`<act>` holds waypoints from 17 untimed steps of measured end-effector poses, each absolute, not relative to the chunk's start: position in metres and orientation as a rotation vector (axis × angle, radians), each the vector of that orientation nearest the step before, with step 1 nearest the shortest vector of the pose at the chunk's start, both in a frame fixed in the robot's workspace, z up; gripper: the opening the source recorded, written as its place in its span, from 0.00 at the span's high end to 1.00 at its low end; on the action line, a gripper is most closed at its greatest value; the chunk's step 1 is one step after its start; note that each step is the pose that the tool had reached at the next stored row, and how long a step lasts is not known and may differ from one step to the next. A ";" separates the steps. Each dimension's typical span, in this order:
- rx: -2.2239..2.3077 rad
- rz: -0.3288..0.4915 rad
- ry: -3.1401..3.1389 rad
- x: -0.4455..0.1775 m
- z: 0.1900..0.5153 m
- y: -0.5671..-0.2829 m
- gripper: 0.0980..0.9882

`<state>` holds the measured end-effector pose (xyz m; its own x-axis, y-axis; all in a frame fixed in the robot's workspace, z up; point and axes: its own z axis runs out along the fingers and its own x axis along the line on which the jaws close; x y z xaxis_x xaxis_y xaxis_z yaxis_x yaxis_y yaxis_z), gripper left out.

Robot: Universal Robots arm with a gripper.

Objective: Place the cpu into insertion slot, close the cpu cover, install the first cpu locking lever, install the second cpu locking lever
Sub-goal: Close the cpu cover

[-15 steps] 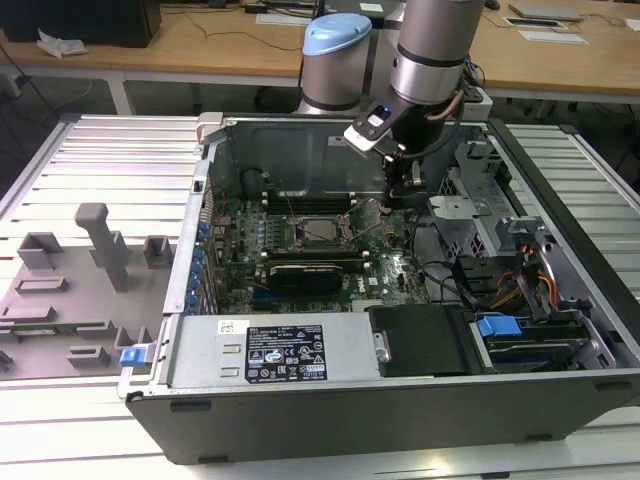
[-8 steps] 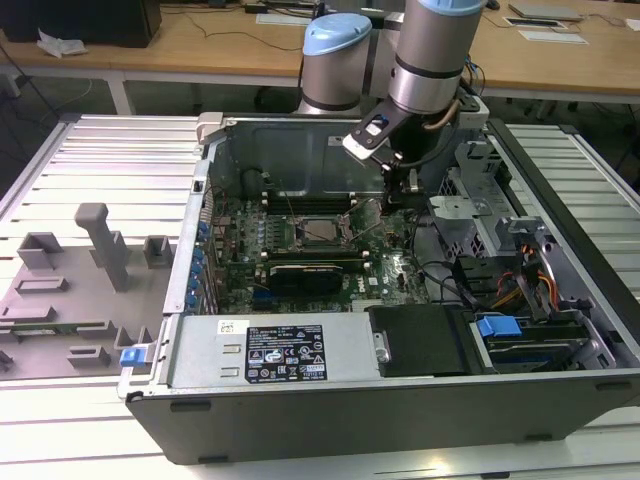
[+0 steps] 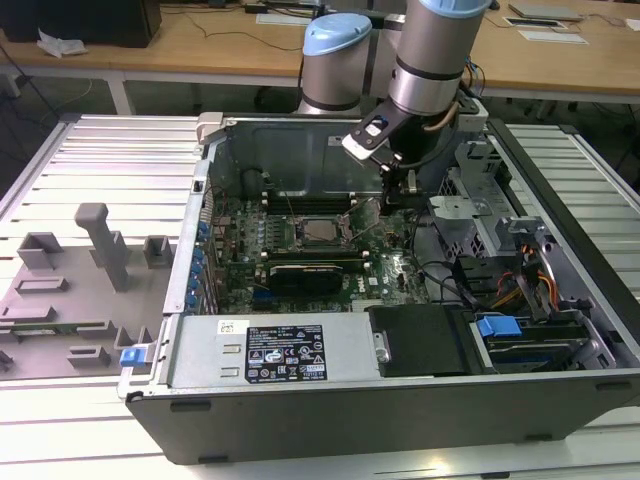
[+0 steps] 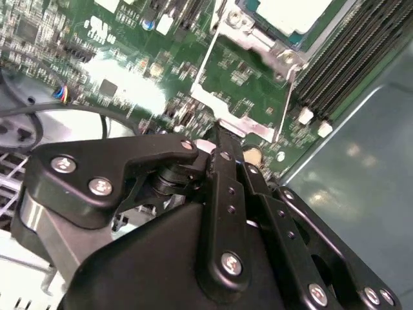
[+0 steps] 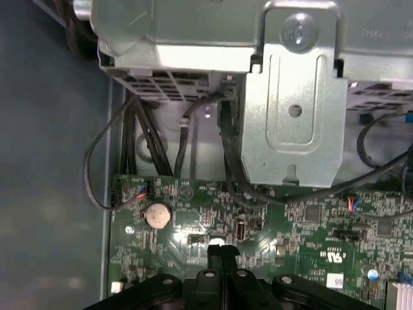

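One gripper (image 3: 405, 203), fingers together, hovers near the seated cpu (image 3: 318, 232)

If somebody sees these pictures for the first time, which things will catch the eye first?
First the open computer case, in the middle of the exterior view, with its green board laid bare. Then the arm that hangs down into it, its end effector shut and low over the board, on the exterior view's right of the pale cpu.
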<state>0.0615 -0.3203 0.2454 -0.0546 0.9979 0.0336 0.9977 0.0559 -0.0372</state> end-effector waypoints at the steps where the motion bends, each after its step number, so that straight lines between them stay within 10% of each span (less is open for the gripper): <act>1: -2.114 0.028 -2.234 0.062 0.245 -0.320 0.99; 17: -2.086 0.089 -2.202 0.037 0.245 -0.320 0.99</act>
